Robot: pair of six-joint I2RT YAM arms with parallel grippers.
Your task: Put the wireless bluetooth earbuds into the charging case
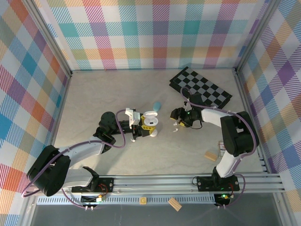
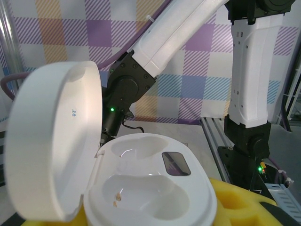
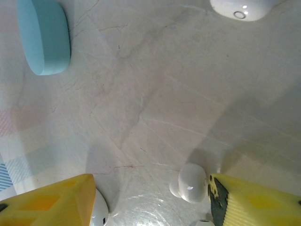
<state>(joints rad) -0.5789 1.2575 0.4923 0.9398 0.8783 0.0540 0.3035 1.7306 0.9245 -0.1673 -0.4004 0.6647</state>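
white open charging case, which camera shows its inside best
Left wrist: the white oval charging case is close, lid up, both wells empty. Top external shows it small, lid open. Right wrist shows possibly its edge.

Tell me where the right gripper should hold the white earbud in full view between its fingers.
Take the white earbud across its rounded body, coming straight down from above. It lies low on the table, nearly against one yellow finger of the open right gripper, so probably centre it first.
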